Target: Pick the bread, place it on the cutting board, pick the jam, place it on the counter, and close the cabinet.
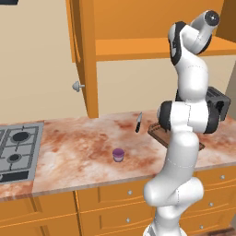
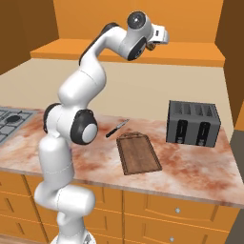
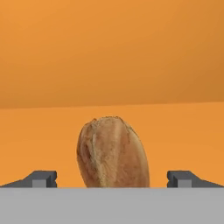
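Spread wide, the gripper is pointing into the open cabinet, its fingertips sitting well apart on either side of the bread, not touching it. That loaf is resting on the cabinet shelf. Down on the counter, the jam is standing in the open, near the hob. Further right, the cutting board is lying bare between a knife and the toaster.
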